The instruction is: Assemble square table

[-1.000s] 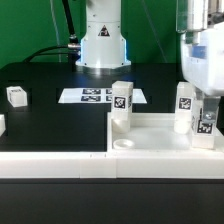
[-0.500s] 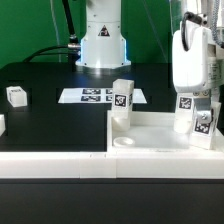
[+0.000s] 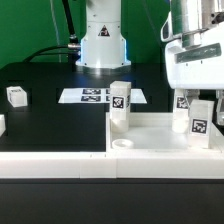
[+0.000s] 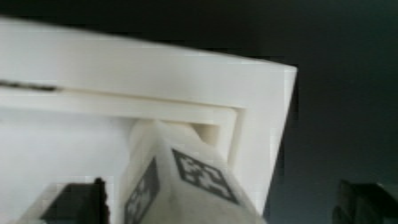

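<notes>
hovering over corner leg (image 4: 196, 175), pincer (image 4: 228, 203) wide apart; 2nd leg (image 3: 120, 103) upright on slab (image 3: 155, 135), marker board (image 3: 90, 96) behind.

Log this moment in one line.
pincer: open, holding nothing | leg: upright at square table corner, below pincer

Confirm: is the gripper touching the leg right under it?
Apart. In the wrist view the gripper is open; its fingers flank the leg, with square tabletop showing between leg and finger on each side.
</notes>
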Robot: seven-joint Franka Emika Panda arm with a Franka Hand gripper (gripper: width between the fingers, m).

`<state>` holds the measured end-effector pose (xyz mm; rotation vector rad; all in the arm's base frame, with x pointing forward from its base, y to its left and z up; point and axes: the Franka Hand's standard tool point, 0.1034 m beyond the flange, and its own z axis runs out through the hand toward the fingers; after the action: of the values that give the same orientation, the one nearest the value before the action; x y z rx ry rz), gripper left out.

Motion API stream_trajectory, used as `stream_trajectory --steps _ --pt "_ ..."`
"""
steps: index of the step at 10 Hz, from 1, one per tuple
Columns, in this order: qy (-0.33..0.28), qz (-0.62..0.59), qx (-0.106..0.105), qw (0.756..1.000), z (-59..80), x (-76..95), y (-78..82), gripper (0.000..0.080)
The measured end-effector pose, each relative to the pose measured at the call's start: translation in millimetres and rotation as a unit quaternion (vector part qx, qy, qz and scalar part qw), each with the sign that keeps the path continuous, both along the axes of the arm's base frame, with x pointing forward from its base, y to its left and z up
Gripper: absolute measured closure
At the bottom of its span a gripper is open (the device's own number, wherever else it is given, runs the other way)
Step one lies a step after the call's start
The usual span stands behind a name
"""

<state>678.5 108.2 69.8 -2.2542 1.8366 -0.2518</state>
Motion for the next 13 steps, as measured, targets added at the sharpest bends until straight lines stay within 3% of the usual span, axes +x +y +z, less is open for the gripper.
stream_trajectory --steps 3,4,5,6,7,9,10,13 --pt "-0.006 0.104 -0.033 0.994 0.1 0.4 -2.1 0.0150" --pt "-0.001 0.178 -0.057 0.982 -0.2 -0.1 -3.5 0.0150" --pt "0.011 0.296 -0.090 0.951 1.4 0.8 -6.8 0.0150" --pt "0.014 0.353 -0.098 0.931 2.8 2.6 -9.6 0.0150" --pt "0.015 0.328 -0.093 0.940 2.7 2.9 -10.0 0.0150" --pt "0.015 0.319 -0.091 0.943 2.7 3.0 -10.6 0.0414" --pt "0.018 0.284 -0.084 0.955 2.4 2.8 -12.9 0.0504" --pt "0.024 0.204 -0.066 0.976 2.1 2.5 -16.0 0.0504"
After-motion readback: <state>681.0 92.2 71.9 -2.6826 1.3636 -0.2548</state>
